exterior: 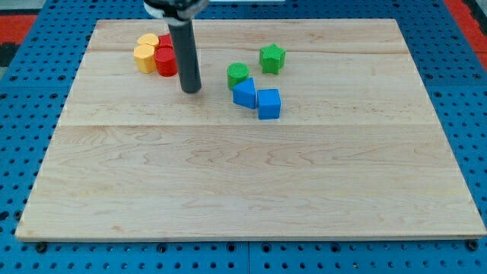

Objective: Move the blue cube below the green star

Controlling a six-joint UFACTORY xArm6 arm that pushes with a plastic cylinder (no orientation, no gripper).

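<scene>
The blue cube (268,103) sits on the wooden board just below and slightly left of the green star (272,58). A second blue block (244,93), irregular in shape, touches the cube's left side. A green cylinder (238,74) stands above that block, left of the star. My tip (191,89) rests on the board to the left of the blue blocks, apart from them, and just right of the red blocks.
Two yellow blocks (144,52) and two red blocks (166,59) cluster at the view's upper left, beside the rod. The board (243,175) is bordered by a blue perforated surface on all sides.
</scene>
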